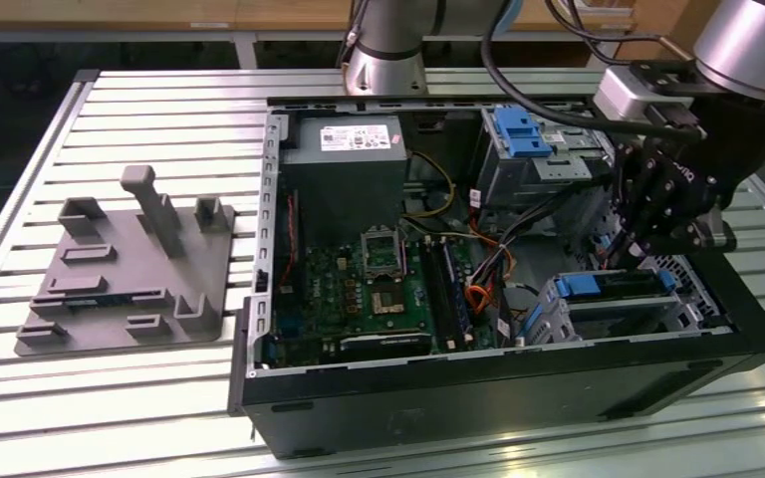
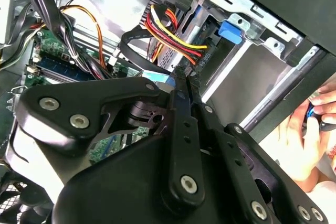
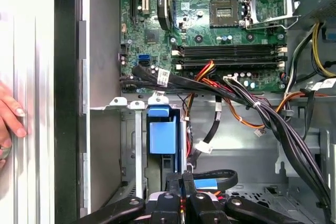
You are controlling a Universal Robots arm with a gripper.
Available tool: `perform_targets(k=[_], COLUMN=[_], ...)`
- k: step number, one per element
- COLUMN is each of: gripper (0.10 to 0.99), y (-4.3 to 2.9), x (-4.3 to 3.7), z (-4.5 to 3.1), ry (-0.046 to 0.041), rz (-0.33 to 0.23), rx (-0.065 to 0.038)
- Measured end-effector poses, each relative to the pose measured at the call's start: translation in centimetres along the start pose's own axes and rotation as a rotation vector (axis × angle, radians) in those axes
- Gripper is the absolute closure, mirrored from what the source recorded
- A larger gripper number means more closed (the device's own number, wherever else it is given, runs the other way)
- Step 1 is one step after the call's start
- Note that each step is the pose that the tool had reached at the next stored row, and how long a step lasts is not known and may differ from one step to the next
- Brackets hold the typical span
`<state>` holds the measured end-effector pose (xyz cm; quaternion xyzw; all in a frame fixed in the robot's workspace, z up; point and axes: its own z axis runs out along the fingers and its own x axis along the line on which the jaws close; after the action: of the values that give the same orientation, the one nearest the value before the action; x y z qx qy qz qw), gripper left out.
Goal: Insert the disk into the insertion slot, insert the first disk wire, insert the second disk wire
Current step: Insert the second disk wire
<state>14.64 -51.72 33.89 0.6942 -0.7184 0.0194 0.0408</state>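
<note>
My black linkage-fingered tool (image 1: pixel 661 234) is pinched closed just above the blue-framed silver disk (image 1: pixel 612 289) seated in the perforated metal insertion slot (image 1: pixel 622 317); it looks rigid, heavyish, best gripped by its frame edges.

Disk (image 1: pixel 612 286) sits in insertion slot (image 1: pixel 622 317).

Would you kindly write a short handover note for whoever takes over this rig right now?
End effector: fingers closed together, low inside the computer case, just over the insertion slot.
Disk: its blue frame sits in the slot, so it looks inserted.
Wire: a blue-tabbed black cable lies at the fingertips; I cannot tell whether it is gripped.
Done: disk insertion, apparently.
Left: both disk wires; I cannot see either plugged in.
Note: a person's hand rests just outside the case wall.
</note>
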Motion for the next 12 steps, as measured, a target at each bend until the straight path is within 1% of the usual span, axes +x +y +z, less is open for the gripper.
perform_targets(k=[5,12], gripper=[0.945,0.945], y=[0.00,0.04], x=[0.04,0.05], z=[0.00,0.00], ry=[-0.0002,0.0008], rz=[-0.027,-0.031], rx=[0.002,0.003])
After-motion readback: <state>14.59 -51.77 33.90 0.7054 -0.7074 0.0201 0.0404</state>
